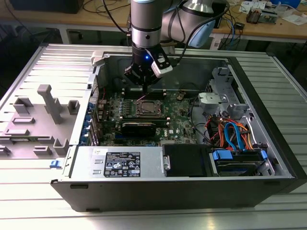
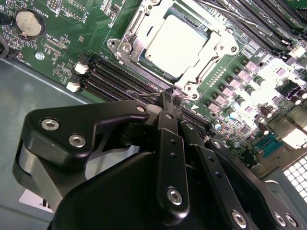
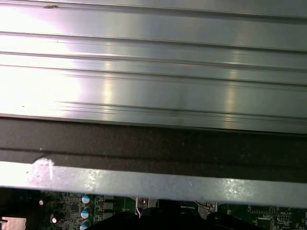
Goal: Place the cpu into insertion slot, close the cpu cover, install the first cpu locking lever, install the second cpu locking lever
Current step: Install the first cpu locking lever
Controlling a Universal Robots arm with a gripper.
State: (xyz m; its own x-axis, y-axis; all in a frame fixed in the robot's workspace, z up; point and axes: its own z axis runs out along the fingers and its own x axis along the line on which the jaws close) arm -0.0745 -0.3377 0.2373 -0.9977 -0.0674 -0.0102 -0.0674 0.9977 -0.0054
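Note:
The cpu (image 2: 177, 43) lies flat in the insertion slot (image 1: 146, 108) on the green board, its pale metal top showing through the cut-out of the cpu cover (image 2: 132, 48), which lies down over it. My gripper (image 2: 167, 99) is shut, its black fingertips pressed together just beside the socket's edge. They meet the bent end of a thin wire locking lever (image 2: 144, 96); whether they clamp it or only touch it I cannot tell. In the exterior view the gripper (image 1: 144, 87) hangs low inside the open case, right behind the socket.
Black memory slots (image 2: 120, 79) run beside the socket. A drive cage with orange and blue cables (image 1: 230, 134) fills the exterior view's right, and a power supply (image 1: 120, 163) lies along the front. Grey plastic fixtures (image 1: 48, 103) stand on the slatted table at the left.

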